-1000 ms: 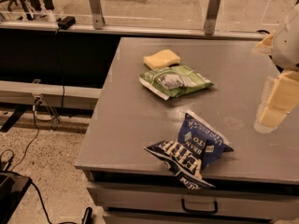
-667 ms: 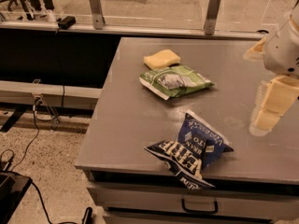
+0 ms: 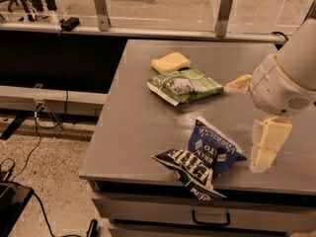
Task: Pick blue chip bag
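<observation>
The blue chip bag (image 3: 207, 157) lies crumpled at the table's front edge, glossy blue and navy with white block lettering, one corner hanging over the edge. My gripper (image 3: 243, 126) hangs over the table just right of the bag and above it. Its two cream fingers are spread wide apart with nothing between them: one finger (image 3: 238, 83) points left toward the green bag, the other (image 3: 266, 144) points down beside the blue bag. The white wrist (image 3: 284, 83) fills the right side.
A green-and-white snack bag (image 3: 185, 85) lies mid-table, with a pale yellow sponge-like block (image 3: 170, 62) just behind it. The grey table (image 3: 133, 132) has a drawer below its front edge. A glass barrier with metal posts (image 3: 101, 9) runs behind. Cables lie on the floor at left.
My arm and gripper have moved left and nearer to the blue chip bag. The bags and the yellow block have not moved.
</observation>
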`<state>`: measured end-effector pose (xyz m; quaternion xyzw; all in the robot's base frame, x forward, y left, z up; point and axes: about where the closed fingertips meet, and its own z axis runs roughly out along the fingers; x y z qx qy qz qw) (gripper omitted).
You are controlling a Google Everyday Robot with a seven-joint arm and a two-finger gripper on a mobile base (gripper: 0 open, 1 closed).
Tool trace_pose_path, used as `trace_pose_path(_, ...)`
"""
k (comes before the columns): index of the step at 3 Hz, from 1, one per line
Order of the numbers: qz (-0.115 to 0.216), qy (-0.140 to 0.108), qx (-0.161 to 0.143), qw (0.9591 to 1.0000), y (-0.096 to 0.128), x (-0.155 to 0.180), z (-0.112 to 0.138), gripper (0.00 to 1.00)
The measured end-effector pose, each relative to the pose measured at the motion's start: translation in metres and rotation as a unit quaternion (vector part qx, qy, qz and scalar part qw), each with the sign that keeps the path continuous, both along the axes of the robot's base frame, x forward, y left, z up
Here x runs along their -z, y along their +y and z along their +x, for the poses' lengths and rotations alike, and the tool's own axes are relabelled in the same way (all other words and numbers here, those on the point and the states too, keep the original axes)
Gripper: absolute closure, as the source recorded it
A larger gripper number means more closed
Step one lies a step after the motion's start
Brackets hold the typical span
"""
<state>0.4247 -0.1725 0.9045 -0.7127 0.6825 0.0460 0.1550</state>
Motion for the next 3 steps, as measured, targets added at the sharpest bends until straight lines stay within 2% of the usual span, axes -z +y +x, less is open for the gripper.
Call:
trace_pose_path(1,0.026,-0.004,-0.082,0.9963,0.022,0.016,-0.02,0.0)
trace_pose_path(2,0.058,-0.012,-0.149,0.9871,0.043,0.024,-0.036,0.0)
trace_pose_path(3,0.068,-0.012,-0.192,0.9789,0.059,0.034,-0.046,0.18)
